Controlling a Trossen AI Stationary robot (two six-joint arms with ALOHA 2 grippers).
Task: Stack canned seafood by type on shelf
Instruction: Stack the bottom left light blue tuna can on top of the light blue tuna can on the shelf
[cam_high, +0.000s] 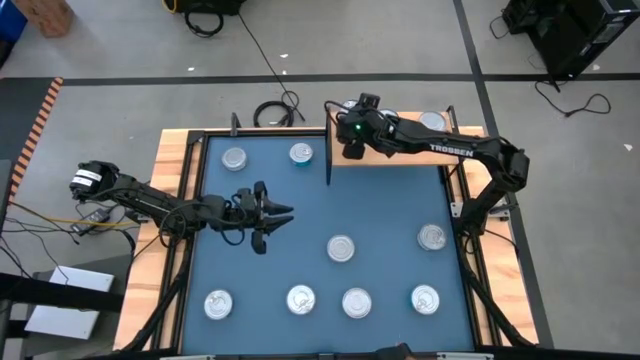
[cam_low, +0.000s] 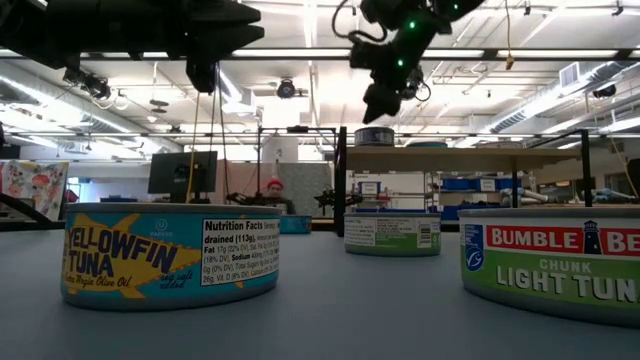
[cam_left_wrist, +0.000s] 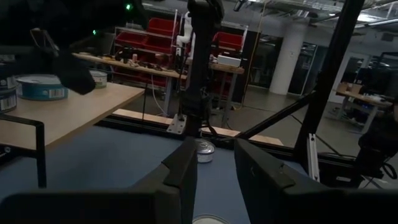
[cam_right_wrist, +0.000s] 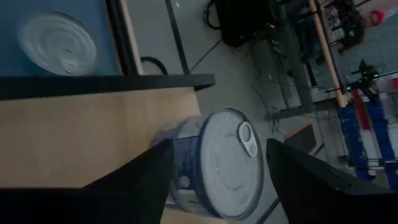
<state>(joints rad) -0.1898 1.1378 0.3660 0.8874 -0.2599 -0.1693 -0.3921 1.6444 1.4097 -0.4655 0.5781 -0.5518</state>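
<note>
Yellowfin tin (cam_low: 170, 255) nearest; right hand (cam_high: 352, 150) open, seemingly straddling shelf-edge tin (cam_right_wrist: 214, 163).

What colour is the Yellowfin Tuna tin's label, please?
Teal-blue with yellow, on the Yellowfin Tuna tin; low view shows it best.

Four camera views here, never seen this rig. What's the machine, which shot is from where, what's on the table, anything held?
Two dark robot arms work at a table with a blue mat. One camera looks straight down, one sits at table height, and one rides on each wrist. Tins of seafood lie scattered on the mat; the low view reads tuna labels. The wooden shelf stands at the far edge. The right gripper is over the shelf, fingers open either side of a tin resting there, not clamped. The left gripper hovers over the mat, open and empty.
</note>
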